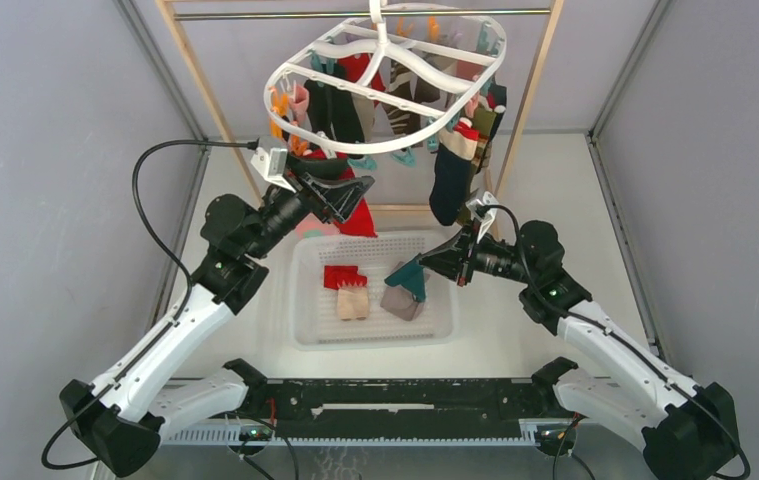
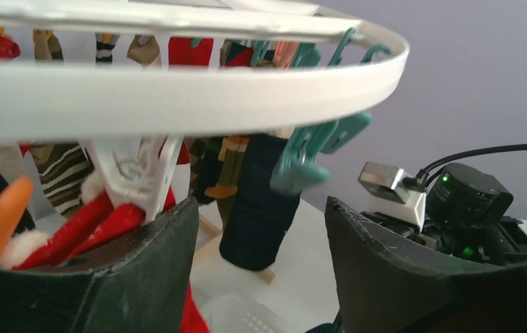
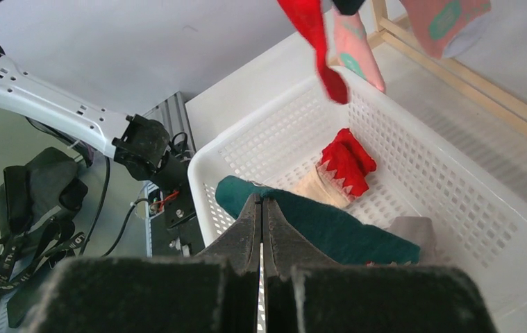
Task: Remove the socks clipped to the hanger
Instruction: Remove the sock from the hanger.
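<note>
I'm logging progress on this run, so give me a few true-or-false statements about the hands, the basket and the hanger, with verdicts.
1. The right hand is shut on a dark teal sock. True.
2. The basket holds nothing. False: a red-and-cream sock and a grey sock lie in it.
3. The left hand is open, close to the hanger. True.
4. The hanger is bare. False: many socks hang from its clips.

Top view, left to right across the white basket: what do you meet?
basket's left rim → red sock → teal sock, held by the right gripper → basket's right rim
</note>
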You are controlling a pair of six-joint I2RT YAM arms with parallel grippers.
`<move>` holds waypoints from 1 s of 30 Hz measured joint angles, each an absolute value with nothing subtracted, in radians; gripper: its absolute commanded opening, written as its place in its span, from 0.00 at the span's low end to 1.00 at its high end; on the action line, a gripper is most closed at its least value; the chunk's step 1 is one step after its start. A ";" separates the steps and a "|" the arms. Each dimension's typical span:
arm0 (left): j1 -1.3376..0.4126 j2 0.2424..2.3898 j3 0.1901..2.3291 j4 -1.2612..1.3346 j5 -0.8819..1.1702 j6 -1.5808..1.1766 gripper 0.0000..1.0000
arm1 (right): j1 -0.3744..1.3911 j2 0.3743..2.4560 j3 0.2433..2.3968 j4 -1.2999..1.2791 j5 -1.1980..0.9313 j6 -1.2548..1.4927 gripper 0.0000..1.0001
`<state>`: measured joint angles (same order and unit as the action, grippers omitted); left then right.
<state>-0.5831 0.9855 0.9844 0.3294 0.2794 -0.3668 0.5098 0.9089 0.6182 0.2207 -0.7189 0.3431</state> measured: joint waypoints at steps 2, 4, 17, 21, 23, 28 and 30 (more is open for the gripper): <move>-0.583 0.968 0.962 0.325 0.272 -0.367 0.73 | 0.510 0.903 0.618 0.222 -0.720 0.347 0.00; -0.583 0.950 0.946 0.318 0.266 -0.367 0.75 | 0.510 0.897 0.618 0.224 -0.722 0.349 0.00; -0.583 0.789 0.788 0.279 0.254 -0.377 1.00 | 0.565 0.894 0.737 0.192 -0.728 0.354 0.00; -0.583 0.728 0.741 0.245 0.237 -0.378 1.00 | 0.609 0.910 0.799 0.183 -0.714 0.344 0.00; -0.583 0.694 0.727 0.218 0.227 -0.377 1.00 | 0.627 0.929 0.822 0.183 -0.705 0.340 0.00; -0.583 0.607 0.707 0.148 0.201 -0.378 1.00 | 0.665 1.012 0.870 0.182 -0.675 0.332 0.00; -0.583 0.568 0.697 0.115 0.190 -0.378 1.00 | 0.677 1.057 0.888 0.180 -0.661 0.327 0.00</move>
<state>-0.5827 0.5682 0.6968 0.1146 0.1902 -0.3779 0.6769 1.0569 0.8883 0.1802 -0.6605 0.3275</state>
